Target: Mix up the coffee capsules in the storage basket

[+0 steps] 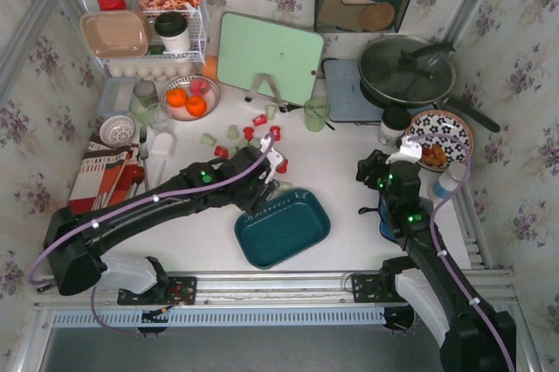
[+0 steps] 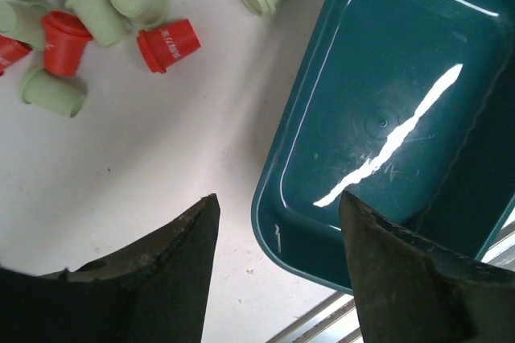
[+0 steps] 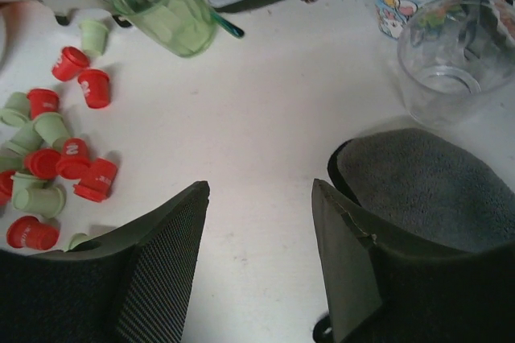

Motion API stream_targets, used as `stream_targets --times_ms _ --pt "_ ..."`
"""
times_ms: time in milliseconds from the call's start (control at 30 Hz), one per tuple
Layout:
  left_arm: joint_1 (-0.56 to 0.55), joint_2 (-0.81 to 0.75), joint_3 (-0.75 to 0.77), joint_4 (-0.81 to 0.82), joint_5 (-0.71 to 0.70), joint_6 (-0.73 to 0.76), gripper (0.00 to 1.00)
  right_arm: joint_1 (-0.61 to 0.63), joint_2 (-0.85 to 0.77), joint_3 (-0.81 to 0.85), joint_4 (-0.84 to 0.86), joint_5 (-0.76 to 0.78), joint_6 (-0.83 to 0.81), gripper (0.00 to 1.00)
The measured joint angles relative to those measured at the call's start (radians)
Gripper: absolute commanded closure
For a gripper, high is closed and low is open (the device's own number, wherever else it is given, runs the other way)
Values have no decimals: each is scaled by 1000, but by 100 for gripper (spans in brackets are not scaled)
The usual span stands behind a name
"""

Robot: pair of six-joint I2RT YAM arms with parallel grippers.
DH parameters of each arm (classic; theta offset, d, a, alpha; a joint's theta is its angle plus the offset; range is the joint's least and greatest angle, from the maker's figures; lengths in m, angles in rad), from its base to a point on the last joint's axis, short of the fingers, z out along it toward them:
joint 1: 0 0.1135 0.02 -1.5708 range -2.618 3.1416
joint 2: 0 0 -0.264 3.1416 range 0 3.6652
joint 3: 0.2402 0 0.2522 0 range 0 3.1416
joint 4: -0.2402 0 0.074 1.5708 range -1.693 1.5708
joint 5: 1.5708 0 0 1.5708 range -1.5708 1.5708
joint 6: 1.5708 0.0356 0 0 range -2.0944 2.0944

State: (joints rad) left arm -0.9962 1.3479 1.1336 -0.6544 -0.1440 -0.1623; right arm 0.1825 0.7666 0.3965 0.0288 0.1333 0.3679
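Note:
The dark teal storage basket (image 1: 281,228) lies empty on the white table near the front, and it fills the right of the left wrist view (image 2: 386,117). Red and pale green coffee capsules (image 1: 249,134) lie scattered on the table behind it. They also show in the left wrist view (image 2: 76,17) and in the right wrist view (image 3: 52,170). My left gripper (image 1: 269,186) is open and empty over the basket's far left corner (image 2: 278,206). My right gripper (image 1: 374,171) is open and empty over bare table to the right of the basket (image 3: 259,190).
A green glass cup (image 1: 316,113) and a green cutting board (image 1: 269,58) stand behind the capsules. A bowl of oranges (image 1: 189,97) and a wire rack (image 1: 144,31) are back left, and a pan (image 1: 406,71) back right. A clear glass (image 3: 451,61) and grey cloth (image 3: 426,182) sit by my right gripper.

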Motion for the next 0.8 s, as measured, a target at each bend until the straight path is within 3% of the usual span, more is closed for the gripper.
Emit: stream_targets --times_ms 200,367,667,800 --pt "15 99 3 5 53 40 40 41 -43 -92 127 -1 2 40" --pt "26 147 -3 5 93 63 48 104 -25 -65 145 14 -1 39" --pt "47 216 -3 7 152 72 49 235 31 -47 160 61 -43 39" --pt "48 236 -6 21 163 75 55 250 45 -46 169 75 -58 39"
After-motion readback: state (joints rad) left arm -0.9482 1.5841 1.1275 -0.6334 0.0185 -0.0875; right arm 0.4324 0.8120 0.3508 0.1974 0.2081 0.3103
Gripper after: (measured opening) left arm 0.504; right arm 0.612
